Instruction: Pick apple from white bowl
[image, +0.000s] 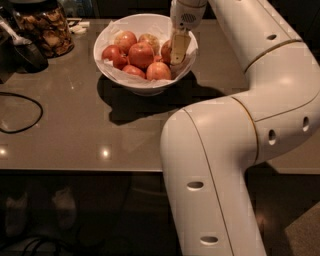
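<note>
The white bowl (107, 37), lined with crinkled white paper, stands at the back of the grey table and holds several red apples. My gripper (178, 49) reaches down into the right side of the bowl from above. An apple (166, 50) lies right against the gripper's left side and is partly hidden by it. A paler, yellowish apple (150, 40) lies at the back of the bowl, and another red one (159, 71) at the front just below the gripper. I cannot tell whether the gripper grips any apple.
A glass jar of brown snacks (45, 30) stands at the back left beside a dark object (25, 52). A black cable (22, 112) loops on the table's left. My white arm (235, 150) fills the right foreground. The table's front edge (80, 170) runs across the middle.
</note>
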